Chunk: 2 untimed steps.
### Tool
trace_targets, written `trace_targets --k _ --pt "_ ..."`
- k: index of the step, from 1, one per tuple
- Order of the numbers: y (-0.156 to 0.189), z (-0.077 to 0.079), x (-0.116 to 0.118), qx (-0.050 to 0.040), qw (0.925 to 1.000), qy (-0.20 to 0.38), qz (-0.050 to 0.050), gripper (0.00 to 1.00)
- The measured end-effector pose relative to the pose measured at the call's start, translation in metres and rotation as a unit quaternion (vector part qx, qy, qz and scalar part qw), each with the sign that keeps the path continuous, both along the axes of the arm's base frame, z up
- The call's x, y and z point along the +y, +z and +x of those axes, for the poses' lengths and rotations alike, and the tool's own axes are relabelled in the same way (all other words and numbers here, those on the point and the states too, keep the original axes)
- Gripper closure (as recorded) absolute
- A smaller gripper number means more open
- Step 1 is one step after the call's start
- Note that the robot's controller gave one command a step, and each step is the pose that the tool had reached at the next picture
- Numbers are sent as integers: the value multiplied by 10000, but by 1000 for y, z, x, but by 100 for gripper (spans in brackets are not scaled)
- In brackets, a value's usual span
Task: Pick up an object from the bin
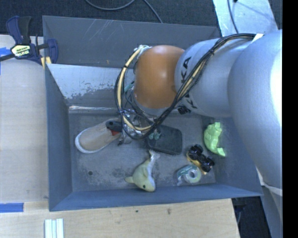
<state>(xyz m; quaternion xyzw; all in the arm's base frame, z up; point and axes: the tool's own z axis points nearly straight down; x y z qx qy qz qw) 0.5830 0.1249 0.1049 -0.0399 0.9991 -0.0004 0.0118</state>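
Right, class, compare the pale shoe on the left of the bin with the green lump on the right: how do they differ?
Colour: the shoe is beige with a white sole; the green lump is bright green all over. Size: the shoe is clearly longer than the green lump. Shape: the shoe is smooth and elongated, the green lump knobbly. Both lie loose on the bin floor.

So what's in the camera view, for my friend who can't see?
A robot arm's gripper hangs low in a grey bin, between a beige shoe and a flat black case. A green toy and a yellowish plush lie nearby.
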Motion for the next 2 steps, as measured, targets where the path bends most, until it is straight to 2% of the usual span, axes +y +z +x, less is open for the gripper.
trace_targets --k 1,2 --pt "0 0 0 0 10000 -2 0 100" --pt "98 12 -6 -8 9999 109 -2 100"
